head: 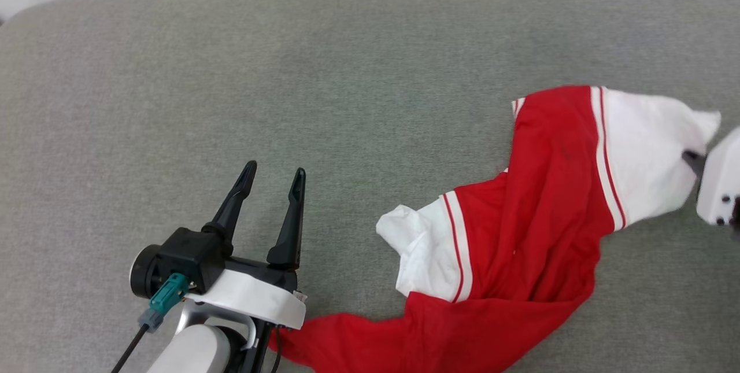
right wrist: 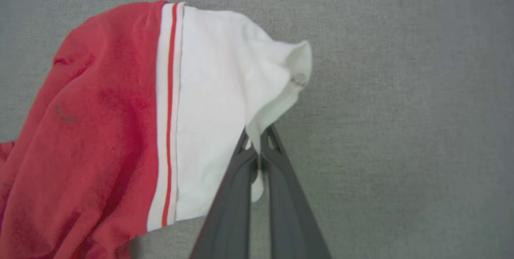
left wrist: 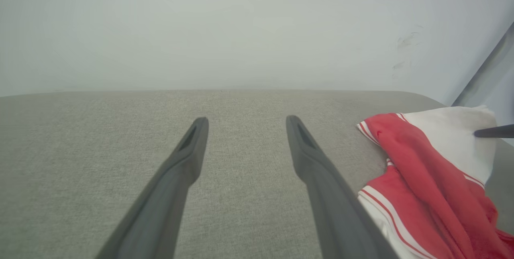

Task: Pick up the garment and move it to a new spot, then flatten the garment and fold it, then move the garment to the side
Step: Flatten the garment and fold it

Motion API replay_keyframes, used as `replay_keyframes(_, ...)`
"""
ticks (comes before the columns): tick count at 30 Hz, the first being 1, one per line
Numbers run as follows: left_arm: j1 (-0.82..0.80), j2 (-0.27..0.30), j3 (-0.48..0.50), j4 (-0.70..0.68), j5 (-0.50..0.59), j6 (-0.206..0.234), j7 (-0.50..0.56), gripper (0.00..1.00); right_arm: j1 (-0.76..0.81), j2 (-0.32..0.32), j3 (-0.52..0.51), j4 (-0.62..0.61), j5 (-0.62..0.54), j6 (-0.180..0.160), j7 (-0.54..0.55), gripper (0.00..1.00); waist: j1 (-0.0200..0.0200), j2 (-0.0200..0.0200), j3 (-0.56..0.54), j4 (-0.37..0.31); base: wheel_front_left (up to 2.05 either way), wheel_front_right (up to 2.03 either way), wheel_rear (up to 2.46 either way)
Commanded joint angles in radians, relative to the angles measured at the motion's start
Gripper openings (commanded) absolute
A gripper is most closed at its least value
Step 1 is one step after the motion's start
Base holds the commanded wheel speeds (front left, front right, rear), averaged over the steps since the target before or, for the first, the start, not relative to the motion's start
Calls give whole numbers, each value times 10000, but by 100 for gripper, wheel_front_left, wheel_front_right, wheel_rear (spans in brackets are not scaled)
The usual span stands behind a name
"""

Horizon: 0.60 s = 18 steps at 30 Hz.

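1. Garment [head: 537, 217] lies crumpled on the right part of the grey surface [head: 289, 72].
2. Right gripper [right wrist: 257, 146]: fingers nearly together, pinching the edge of the white sleeve [right wrist: 217, 90]. Left gripper [head: 275, 169]: spread wide, holding nothing, over bare surface.
3. The pinch looks thin, so lift well off the surface before carrying. Suggest the left takes the other sleeve [head: 425, 246].
4. Lettering can't be seen. The hem is cut off at the head view's bottom edge.

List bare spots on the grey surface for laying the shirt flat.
Free: the grey surface from its far edge down to the left gripper, and left of the garment. Crowded: the right side, where the right gripper pinches the white sleeve.
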<state>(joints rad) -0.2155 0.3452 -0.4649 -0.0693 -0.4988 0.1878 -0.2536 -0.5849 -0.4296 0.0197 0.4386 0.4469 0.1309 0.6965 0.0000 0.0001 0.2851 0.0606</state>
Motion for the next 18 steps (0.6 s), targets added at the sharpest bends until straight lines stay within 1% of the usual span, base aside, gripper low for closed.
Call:
replay_keyframes(1, 118, 75, 72, 18, -47, 59, 25, 100, 837, 68, -483, -596, -105, -3, 321, 0, 0, -1, -179, -313, 0, 0, 0)
replay_keyframes(2, 118, 75, 72, 18, -47, 59, 25, 100, 837, 68, -483, -596, -105, -3, 321, 0, 0, -1, -179, -313, 0, 0, 0)
replay_keyframes(5, 142, 133, 85, 25, -69, 97, 84, 100, 1995, 309, -1337, -1232, -255, -3, 734, 0, 0, -1, -222, -480, 0, 0, 0)
replay_keyframes(8, 190, 183, 87, 38, -91, 115, 110, 100, 3034, 782, -2167, -1548, -407, -3, 938, 0, 0, -1, -286, -564, 0, 0, 0)
replay_keyframes(10, 215, 223, 93, 61, -120, 135, 160, 100, 3568, 1128, -2552, -1593, -523, -3, 829, 1, 0, -1, -337, -586, 0, 0, 0)
replay_keyframes(11, 236, 240, 101, 74, -133, 158, 178, 100, 3786, 1332, -2678, -1571, -568, -3, 804, 29, 0, -1, -369, -595, 0, 0, 0)
replay_keyframes(12, 263, 262, 111, 87, -146, 161, 189, 100, 3983, 1550, -2783, -1578, -589, -3, 711, 76, 0, -1, -403, -601, 0, 0, 0)
replay_keyframes(13, 288, 287, 132, 92, -145, 191, 205, 100, 4138, 1711, -2852, -1656, -666, -3, 506, 100, 0, -1, -431, -608, 0, 0, 0)
replay_keyframes(15, 340, 332, 181, 76, -170, 251, 239, 100, 4373, 1947, -2852, -1805, -801, -3, -142, 100, 0, -1, -475, -613, 0, 0, 0)
replay_keyframes(18, 447, 407, 258, 35, -233, 314, 265, 100, 4522, 2131, -2880, -2098, -1065, -3, -1521, 100, 0, -1, -551, -647, 0, 0, 0)
